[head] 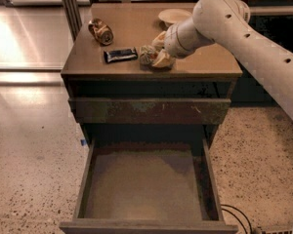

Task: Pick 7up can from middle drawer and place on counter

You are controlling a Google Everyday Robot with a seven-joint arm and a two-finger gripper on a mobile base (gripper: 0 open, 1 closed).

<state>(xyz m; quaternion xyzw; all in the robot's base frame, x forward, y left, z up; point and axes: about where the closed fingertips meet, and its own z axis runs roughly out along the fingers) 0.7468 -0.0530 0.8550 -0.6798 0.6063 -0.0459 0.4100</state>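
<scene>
**Camera view.** The drawer [145,186] stood open with nothing in it. The can [147,55] rested on the counter [132,33], near the front edge. The gripper [158,52] was against the can, on the side away from a packet [120,55]. The gripper was opening.

Judged status: the transfer looked essentially complete, with only release and withdrawal left.

The packet lay just beside the can. A brown can [100,31] lay farther back and a plate [175,16] behind the gripper. Clear room appeared to lie upward.
</scene>
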